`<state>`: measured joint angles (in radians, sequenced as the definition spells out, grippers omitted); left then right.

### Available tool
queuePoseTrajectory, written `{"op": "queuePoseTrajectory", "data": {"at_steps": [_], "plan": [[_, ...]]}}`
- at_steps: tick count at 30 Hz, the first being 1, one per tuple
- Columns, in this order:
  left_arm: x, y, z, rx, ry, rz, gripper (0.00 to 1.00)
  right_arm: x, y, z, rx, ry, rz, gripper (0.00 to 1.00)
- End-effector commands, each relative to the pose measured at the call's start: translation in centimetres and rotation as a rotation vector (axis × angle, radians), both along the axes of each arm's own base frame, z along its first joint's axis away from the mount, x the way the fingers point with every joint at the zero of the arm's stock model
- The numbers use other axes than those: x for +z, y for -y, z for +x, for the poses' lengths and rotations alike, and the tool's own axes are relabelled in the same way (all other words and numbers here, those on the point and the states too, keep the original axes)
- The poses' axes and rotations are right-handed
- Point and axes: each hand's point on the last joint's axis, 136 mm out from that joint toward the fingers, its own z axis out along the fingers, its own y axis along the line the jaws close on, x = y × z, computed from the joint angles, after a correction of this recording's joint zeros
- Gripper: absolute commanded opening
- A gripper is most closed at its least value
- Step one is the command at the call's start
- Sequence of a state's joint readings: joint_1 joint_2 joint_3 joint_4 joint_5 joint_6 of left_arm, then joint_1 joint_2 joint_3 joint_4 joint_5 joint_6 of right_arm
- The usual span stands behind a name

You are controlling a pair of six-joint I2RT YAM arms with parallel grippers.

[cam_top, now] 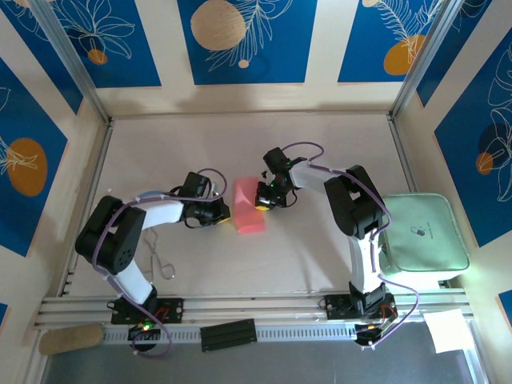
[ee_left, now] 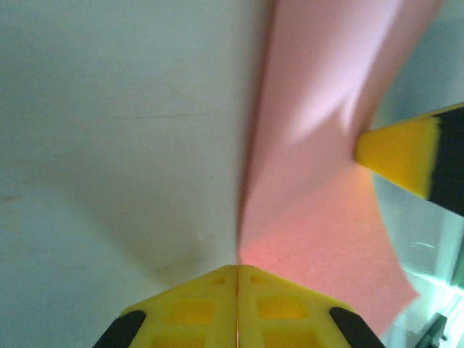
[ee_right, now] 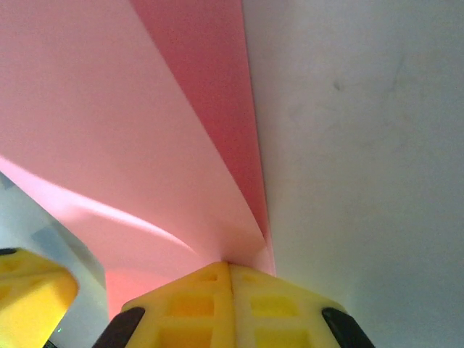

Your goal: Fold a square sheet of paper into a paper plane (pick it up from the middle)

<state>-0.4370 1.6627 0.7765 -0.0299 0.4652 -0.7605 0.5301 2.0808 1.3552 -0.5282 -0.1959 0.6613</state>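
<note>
Left gripper [cam_top: 221, 213] shut, empty, just off one edge and right gripper [cam_top: 265, 198] clenched on the opposite edge of the square sheet of paper [cam_top: 249, 208], in the middle of the tabletop [cam_top: 320, 256]. Seemingly doubled over once; nose and wing folds yet to do.

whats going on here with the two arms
Two robot arms are folding a pink square sheet of paper in the middle of the table. The left gripper is shut on nothing just beside one edge of it and the right gripper is pinched shut on the opposite edge, and the sheet bends up with a fold forming. It is not a plane yet. A pale green bin stands at the right, untouched.
</note>
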Motion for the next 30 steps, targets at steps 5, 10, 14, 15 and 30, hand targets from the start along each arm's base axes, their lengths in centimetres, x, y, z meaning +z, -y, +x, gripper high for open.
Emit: {"op": "queuePoseTrajectory", "data": {"at_steps": [5,10,14,15,30], "plan": [[2.4,4.4,0.6,-0.03,0.027,-0.125,0.08,-9.9,9.5,-6.1,-0.005,-0.214,-0.475,0.06],[-0.3,4.9,-0.1,-0.037,-0.055,-0.085,0.08,-9.9,9.6,-6.3,-0.007,-0.22,-0.474,0.06],[-2.3,3.8,-1.5,-0.038,-0.101,-0.043,0.08,-10.1,9.6,-6.3,-0.009,-0.221,-0.475,0.06],[-3.1,3.1,-2.0,-0.028,-0.115,-0.026,0.07,-10.1,9.6,-6.3,-0.01,-0.221,-0.475,0.06],[2.5,2.1,-2.1,-0.003,-0.014,-0.117,0.08,-10.5,10.0,-6.6,-0.015,-0.227,-0.489,0.06]]}}
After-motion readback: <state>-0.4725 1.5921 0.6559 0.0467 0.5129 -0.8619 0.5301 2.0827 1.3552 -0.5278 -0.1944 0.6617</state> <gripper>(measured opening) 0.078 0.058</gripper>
